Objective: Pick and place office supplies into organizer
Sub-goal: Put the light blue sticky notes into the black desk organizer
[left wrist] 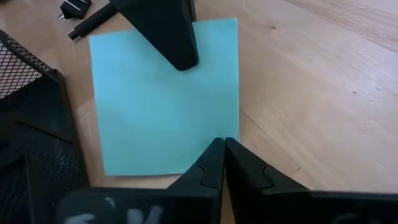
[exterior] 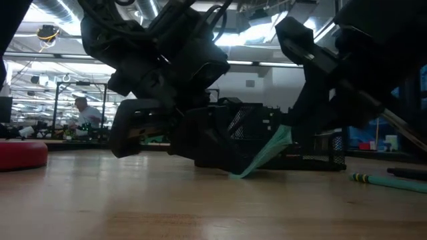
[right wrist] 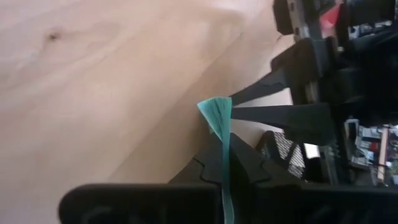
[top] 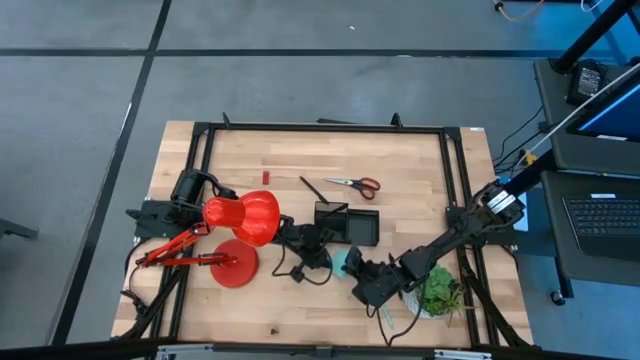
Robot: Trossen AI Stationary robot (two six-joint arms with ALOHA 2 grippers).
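The light-blue sticky-note pad (left wrist: 161, 99) lies just in front of the black mesh organizer (top: 350, 225), between my two grippers. My left gripper (left wrist: 221, 144) is shut, with its tips at one edge of the pad. My right gripper (right wrist: 225, 155) is shut on the opposite edge. In the low view the pad (exterior: 267, 150) slants, its lower edge on the table. Red-handled scissors (top: 357, 183), a black pen (top: 313, 189) and a small red piece (top: 267, 177) lie farther back. A teal pen (exterior: 390, 180) lies at the near right. My left gripper's shut fingertips rest on the pad's edge (left wrist: 208, 163) nearest that arm, coming slanting down from the table's left. Whether any sheet is caught between them I cannot tell. My right gripper pinches the pad's opposite edge (right wrist: 217, 118) between its two fingers, slanting down from the right. That edge is raised and the sheets fan slightly, while the lower edge (exterior: 239, 175) stays on the table.
A big red desk lamp (top: 245, 225) stands at the left over my left arm, its round base (exterior: 20, 155) on the table. A green potted plant (top: 440, 290) stands at the near right beside my right arm. A person shows in the room beyond the table.
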